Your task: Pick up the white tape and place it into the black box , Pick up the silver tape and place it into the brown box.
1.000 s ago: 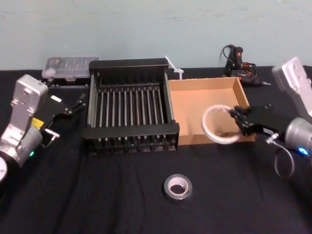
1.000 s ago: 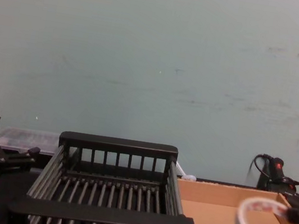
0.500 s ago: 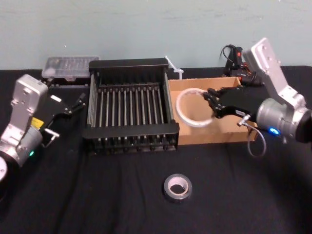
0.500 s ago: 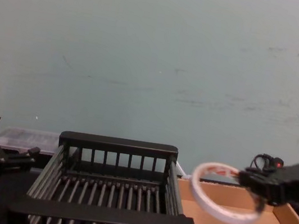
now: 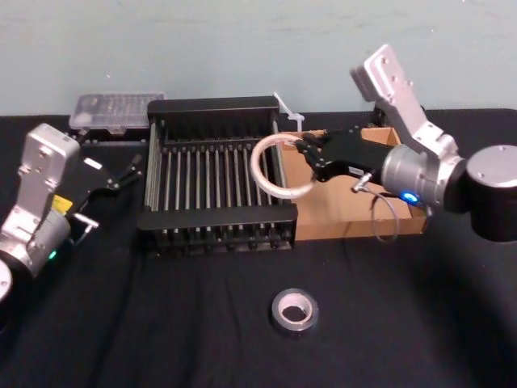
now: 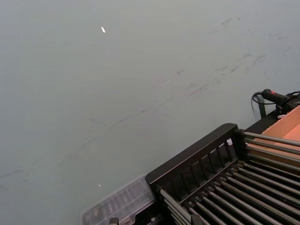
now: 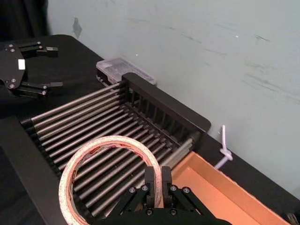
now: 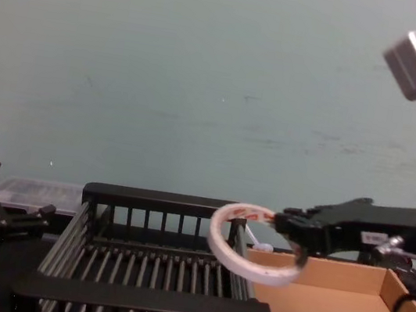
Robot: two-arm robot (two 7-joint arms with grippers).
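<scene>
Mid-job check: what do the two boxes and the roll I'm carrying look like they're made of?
Black box: likely plastic, matte rim; the bars shine, possibly metal. Brown box: plain cardboard, dull tan, thin walls. White tape in the right pincer: thin paper or plastic film, white with red print; can't tell which.

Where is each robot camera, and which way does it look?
Head: up high, looking down at the table; left gripper idle, right gripper holding the white tape.
Chest: lower, looking across the black box to the wall; left gripper lower left.
Left wrist: faces the wall past the black box.
Right wrist: looks past its own gripper into the black box.
Head and chest both show the held tape.
</scene>
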